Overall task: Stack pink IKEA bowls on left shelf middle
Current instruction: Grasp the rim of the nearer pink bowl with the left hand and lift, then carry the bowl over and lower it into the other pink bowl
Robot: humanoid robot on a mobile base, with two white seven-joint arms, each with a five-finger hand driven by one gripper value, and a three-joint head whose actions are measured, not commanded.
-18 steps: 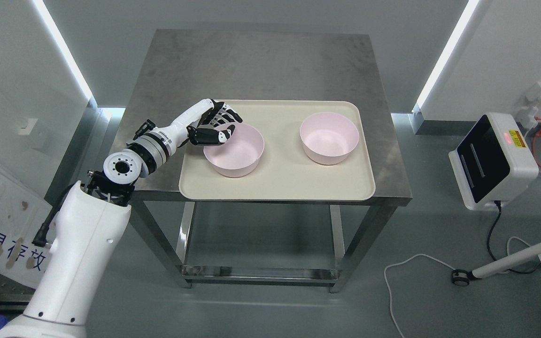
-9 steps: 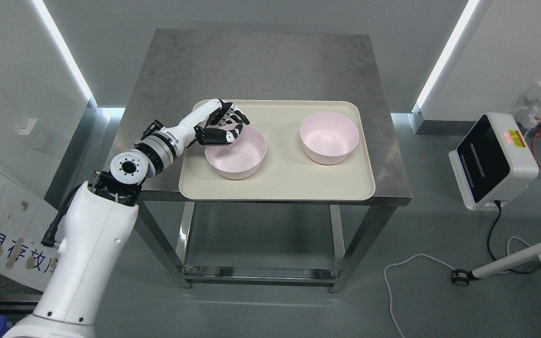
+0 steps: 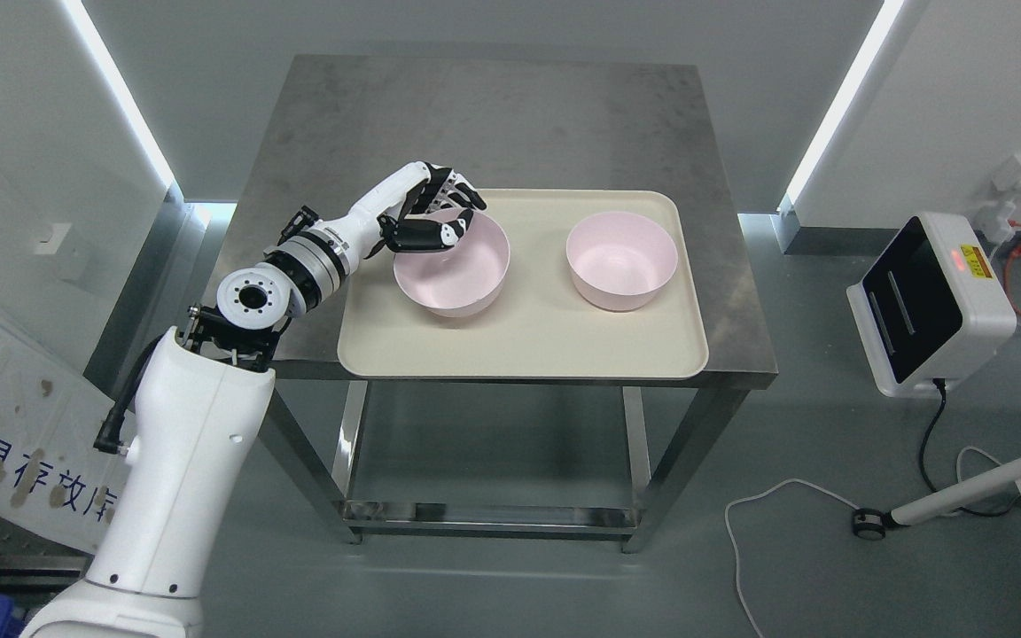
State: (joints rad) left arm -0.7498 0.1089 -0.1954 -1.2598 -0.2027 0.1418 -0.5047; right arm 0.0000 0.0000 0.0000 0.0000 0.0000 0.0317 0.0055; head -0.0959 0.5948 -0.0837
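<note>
The task is at an early stage. Left of the frame's centre, the left robot hand (image 3: pixel 440 215) is clamped on the upper left rim of the left pink bowl (image 3: pixel 452 273), thumb inside the bowl and the other fingers (image 3: pixel 455 191) curled over the outside of the rim. That bowl sits tilted toward the right and looks raised off the cream tray (image 3: pixel 528 341) (whether its base is fully clear of the tray is hard to judge from above). The second pink bowl (image 3: pixel 621 260) stands upright and untouched on the tray's right half, apart from the first. The tray rests on the steel surface (image 3: pixel 475 124). Nothing is stacked yet, and no shelf shows anywhere in the frame, so nesting the two bowls and carrying them to the shelf all remain. The right arm is out of view.
</note>
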